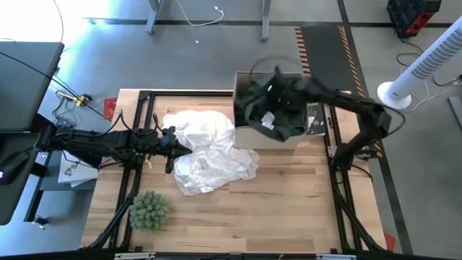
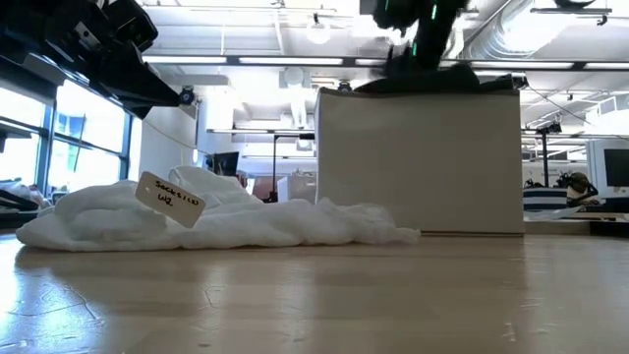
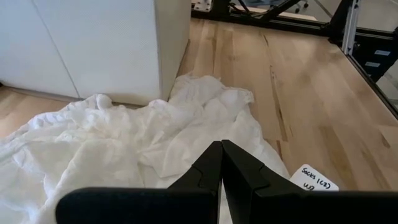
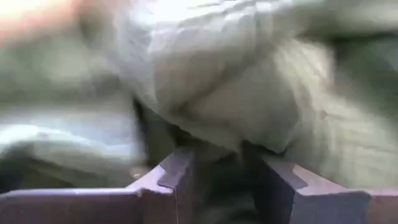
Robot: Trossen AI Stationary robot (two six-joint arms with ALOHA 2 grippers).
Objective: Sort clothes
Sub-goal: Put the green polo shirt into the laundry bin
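A large white garment [image 1: 206,152] lies crumpled on the table's middle left, reaching the box's near wall; it also shows in the low view [image 2: 216,221] and the left wrist view [image 3: 124,143]. My left gripper [image 1: 172,144] [image 3: 221,149] is shut and hovers above the garment's left part. A dark green garment [image 1: 278,108] fills the white box [image 1: 249,133] [image 2: 423,162]. My right gripper [image 1: 278,83] [image 4: 227,171] is over the box, part open, with green cloth at its fingers. The other clothes are out of view. My right gripper has a bunched fold of the dark green garment [image 4: 224,155] between its two fingers [image 4: 177,174], coming from above into the box. The picture is blurred, so layers do not show. The rest of the garment lies in the box.
A spiky green ball [image 1: 148,209] sits near the table's front left. A paper tag [image 2: 172,200] [image 3: 314,177] lies on the white garment. A dark flat thing [image 1: 314,119] lies right of the box. Bare wood runs along the near and right parts of the table [image 1: 289,209].
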